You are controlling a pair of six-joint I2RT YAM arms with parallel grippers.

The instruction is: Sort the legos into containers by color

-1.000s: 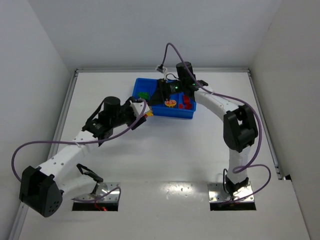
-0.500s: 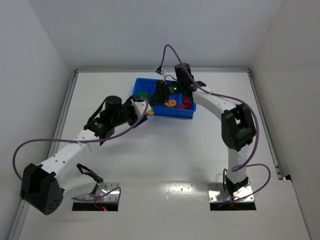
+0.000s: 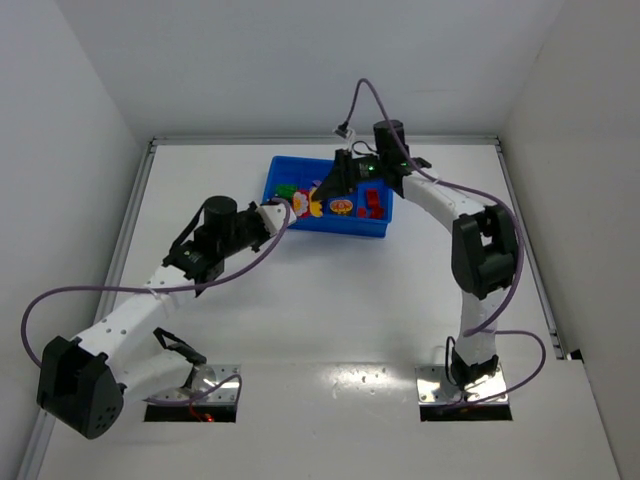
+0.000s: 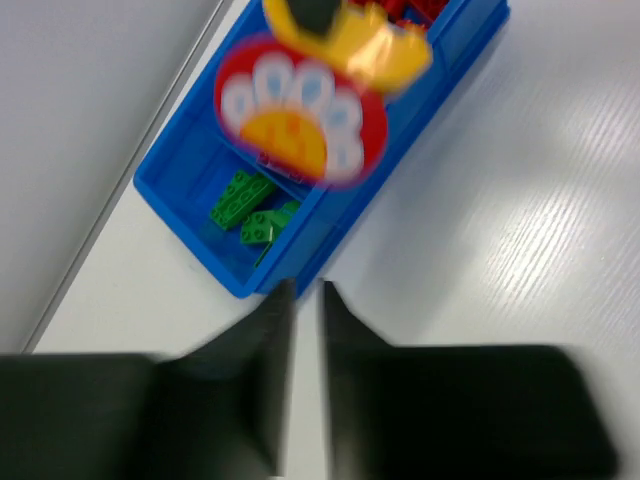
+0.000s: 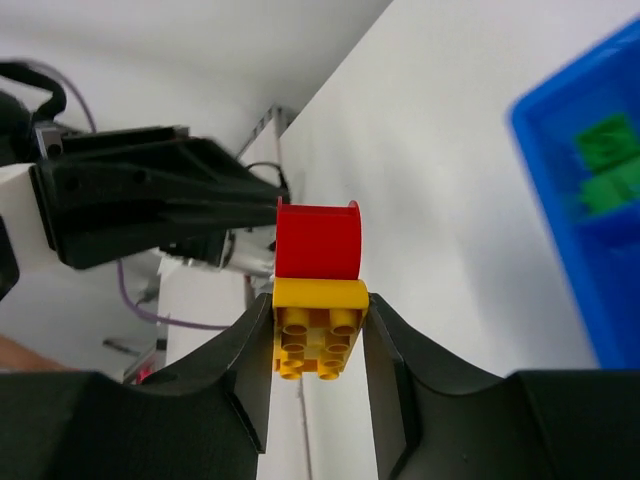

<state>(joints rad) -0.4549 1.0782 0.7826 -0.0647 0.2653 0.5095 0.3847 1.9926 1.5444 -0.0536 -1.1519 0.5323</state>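
My right gripper (image 5: 318,335) is shut on a stacked lego: a yellow brick (image 5: 318,330) with a red brick (image 5: 318,240) on top. In the top view the right gripper (image 3: 322,192) holds this piece (image 3: 308,204) over the left part of the blue tray (image 3: 350,228). In the left wrist view the piece (image 4: 300,110) is blurred and hangs above the tray (image 4: 170,185). My left gripper (image 4: 303,292) has its fingers almost together with nothing between them, just off the tray's near left corner (image 3: 285,213). Green legos (image 4: 248,205) lie in the end compartment.
Red legos (image 3: 372,205) and another red-and-yellow piece (image 3: 340,208) lie in the tray's right half. In the right wrist view the left arm's black wrist (image 5: 150,205) is close behind the held piece, and the tray (image 5: 560,200) sits at the right edge. White walls enclose the table.
The right arm's wrist has shifted right and back, and the red-and-yellow piece now shows in its gripper. The left gripper has barely moved and is still at the left of the tray.
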